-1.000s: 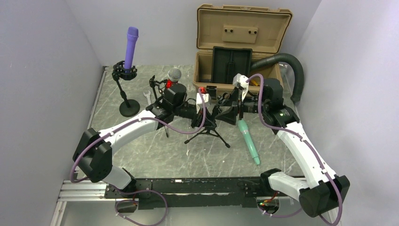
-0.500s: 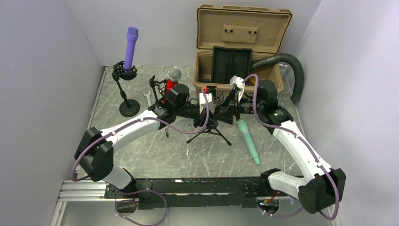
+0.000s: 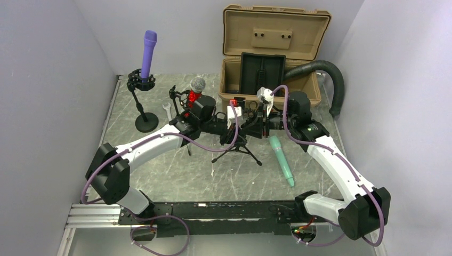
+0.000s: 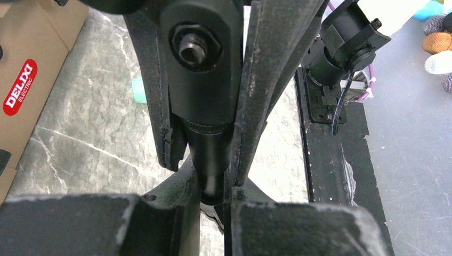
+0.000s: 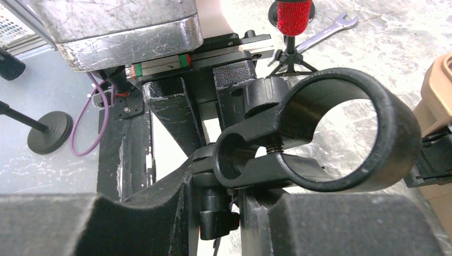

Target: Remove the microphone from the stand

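A black tripod stand (image 3: 236,146) is held up above mid-table. Its clip ring (image 5: 341,176) is empty. A teal microphone (image 3: 281,159) lies flat on the table just right of the stand, touching neither gripper. My left gripper (image 3: 234,127) comes in from the left and is shut on the stand's stem (image 4: 202,80), with the left gripper (image 4: 210,160) fingers pressed on both sides. From the right, my right gripper (image 3: 250,127) meets the stand. In its wrist view the right gripper (image 5: 218,197) is shut on the neck just under the clip.
An open tan case (image 3: 272,58) and a black hose (image 3: 328,74) stand at the back right. At the back left are a purple microphone (image 3: 147,53) in a round-base stand, a red microphone with a silver head (image 3: 196,88) on a small tripod, and a wrench (image 3: 167,111).
My right gripper has slid left to the stand and its jaws have closed round the neck under the clip. The left gripper keeps its hold on the stem. The teal microphone has not moved.
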Tool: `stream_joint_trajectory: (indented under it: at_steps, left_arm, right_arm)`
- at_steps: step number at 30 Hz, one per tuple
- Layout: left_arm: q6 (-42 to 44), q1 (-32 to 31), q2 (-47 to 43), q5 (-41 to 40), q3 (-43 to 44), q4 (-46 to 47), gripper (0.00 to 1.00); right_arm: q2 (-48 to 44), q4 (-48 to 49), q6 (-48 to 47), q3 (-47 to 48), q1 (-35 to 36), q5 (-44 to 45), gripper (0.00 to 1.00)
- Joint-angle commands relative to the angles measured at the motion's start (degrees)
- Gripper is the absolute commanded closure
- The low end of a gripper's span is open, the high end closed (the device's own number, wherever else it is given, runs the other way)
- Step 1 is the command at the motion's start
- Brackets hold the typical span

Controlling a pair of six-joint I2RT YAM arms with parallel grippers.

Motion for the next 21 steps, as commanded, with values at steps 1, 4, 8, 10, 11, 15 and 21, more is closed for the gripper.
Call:
stream_joint_trajectory:
  at_steps: [1, 4, 8, 10, 11, 15, 21]
  left_arm:
    - [3.49, -0.32, -1.89, 4.12, 0.16, 4.38, 1.0]
    - [5.3, -0.19, -2.95, 5.87, -2.25, 5.68, 1.0]
    - [7.34, 0.29, -3.46, 7.25, -3.82, 5.24, 0.94]
    - [8.04, 0.74, -3.56, 7.71, -4.26, 4.88, 0.87]
    - [8.35, 0.98, -3.61, 8.01, -4.52, 4.86, 0.84]
    - [7.36, 2.11, -3.79, 8.32, -5.89, 6.38, 0.63]
    - [7.54, 3.3, -4.3, 7.83, -7.02, 6.28, 0.42]
  right_arm:
    - [-1.59, 1.84, -1.41, -0.81, -0.06, 2.7, 1.0]
    - [-2.04, 2.14, -1.35, -1.23, -0.2, 3.15, 1.0]
    - [-1.38, 1.97, -1.52, -0.64, -0.23, 3.09, 1.0]
    - [-1.09, 1.65, -2.0, -0.04, -0.27, 3.3, 1.0]
    - [-0.86, 1.42, -2.15, 0.26, -0.2, 3.51, 1.0]
    - [-0.47, 1.47, -2.37, 1.04, -0.04, 4.27, 1.0]
    - [1.06, 1.24, -3.12, 2.59, 0.76, 5.53, 1.0]
